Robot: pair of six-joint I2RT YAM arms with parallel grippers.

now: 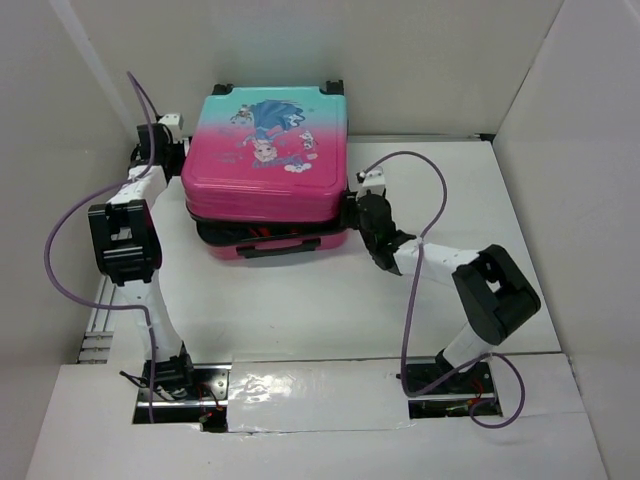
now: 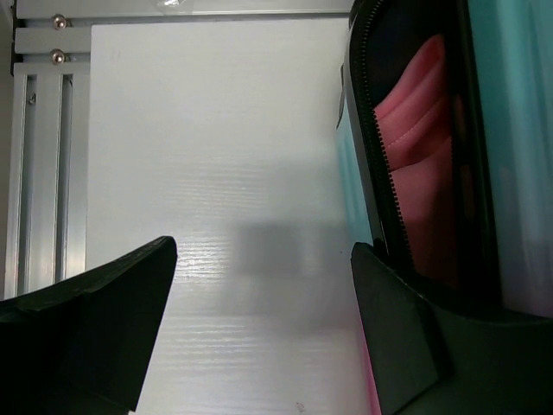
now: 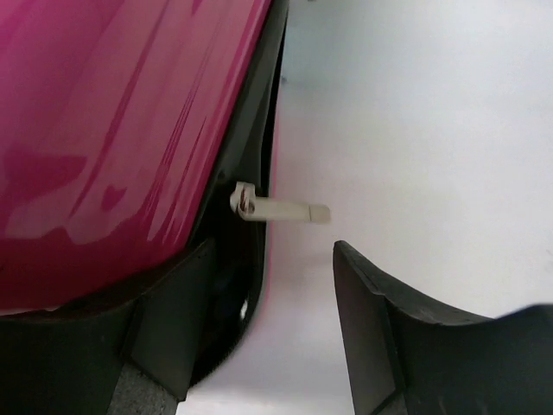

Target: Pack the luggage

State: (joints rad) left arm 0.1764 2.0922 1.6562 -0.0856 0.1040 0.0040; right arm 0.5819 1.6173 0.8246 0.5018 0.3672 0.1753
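The luggage (image 1: 265, 150) lies flat at the back middle of the table. Its pink-to-teal printed lid is lowered, with a dark gap along the seam. My left gripper (image 1: 178, 158) is at its left side, open. In the left wrist view my left gripper (image 2: 263, 259) spans bare table, and one fingertip (image 2: 389, 320) rests against the zipper edge of the luggage (image 2: 518, 130). Pink fabric (image 2: 419, 156) shows inside the gap. My right gripper (image 1: 352, 212) is at the right side, open. A white zipper pull (image 3: 281, 210) sticks out from the luggage (image 3: 112, 112) just ahead of my right gripper (image 3: 272, 255).
White walls (image 1: 560, 120) close in the table on the left, back and right. An aluminium rail (image 2: 43, 173) runs along the left edge of the table. Purple cables (image 1: 60, 260) loop off both arms.
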